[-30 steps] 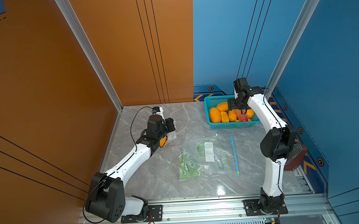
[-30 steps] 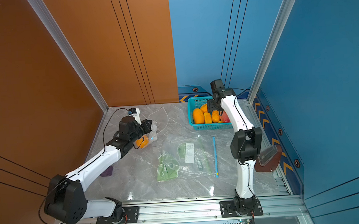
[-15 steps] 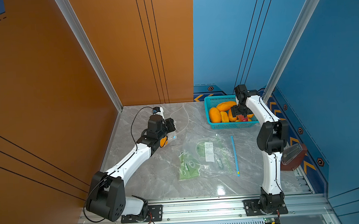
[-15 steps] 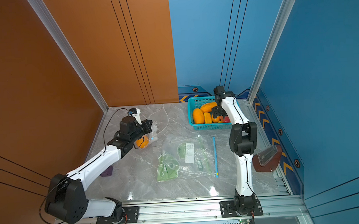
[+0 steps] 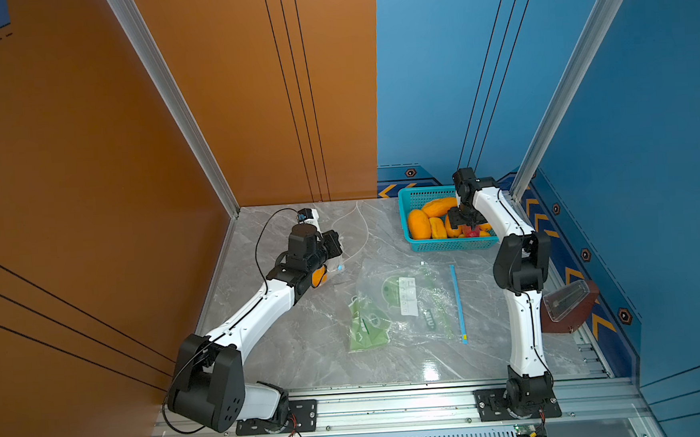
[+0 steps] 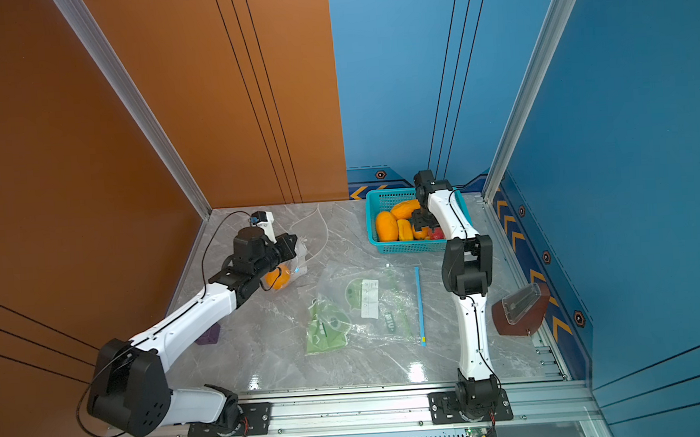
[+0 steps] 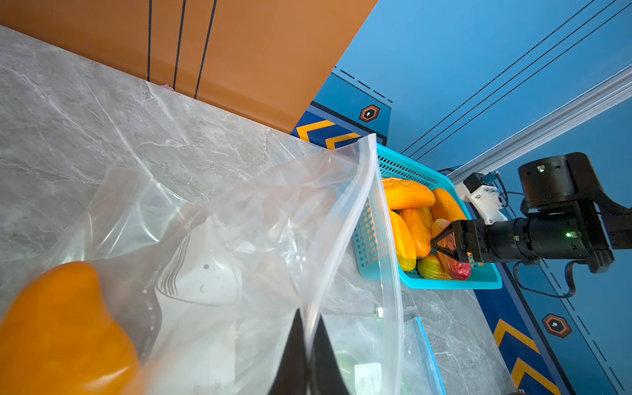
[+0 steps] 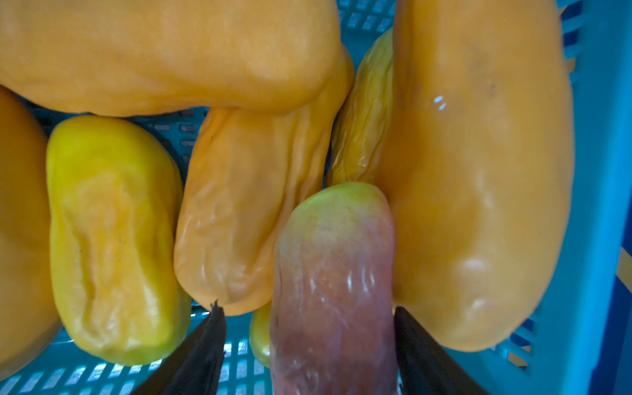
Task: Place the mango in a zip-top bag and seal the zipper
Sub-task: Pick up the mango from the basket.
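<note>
Marble tabletop (image 5: 306, 347); left pincer (image 7: 309, 318) on bag (image 7: 239, 212), right pincer (image 8: 306, 307) astride mango (image 8: 335, 246).

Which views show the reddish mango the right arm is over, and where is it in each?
Top view: reddish mango at the teal basket's near edge, under the right gripper.
Top view: same spot, at the basket's near edge.
Left wrist: behind the right gripper's tip, in the basket.
Right wrist: between the open jaws, against a big orange mango.
Shared landmark: the teal basket.
</note>
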`<action>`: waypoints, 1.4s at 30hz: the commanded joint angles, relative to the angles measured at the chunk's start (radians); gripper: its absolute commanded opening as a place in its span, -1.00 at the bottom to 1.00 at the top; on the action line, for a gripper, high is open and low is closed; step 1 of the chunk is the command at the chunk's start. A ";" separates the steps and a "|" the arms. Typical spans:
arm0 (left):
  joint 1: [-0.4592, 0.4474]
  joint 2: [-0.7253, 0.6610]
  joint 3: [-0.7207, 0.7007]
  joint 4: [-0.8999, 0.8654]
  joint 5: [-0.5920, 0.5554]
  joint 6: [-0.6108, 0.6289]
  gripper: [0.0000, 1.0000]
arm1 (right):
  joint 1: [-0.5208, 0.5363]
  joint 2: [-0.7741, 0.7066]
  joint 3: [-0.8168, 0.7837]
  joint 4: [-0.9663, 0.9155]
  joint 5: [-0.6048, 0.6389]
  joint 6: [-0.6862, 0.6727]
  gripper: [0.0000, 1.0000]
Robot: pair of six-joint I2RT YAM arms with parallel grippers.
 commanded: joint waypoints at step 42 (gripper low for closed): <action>-0.027 0.001 0.011 -0.002 0.008 -0.014 -1.00 | 0.467 -0.382 -0.260 0.524 -0.637 0.634 -0.81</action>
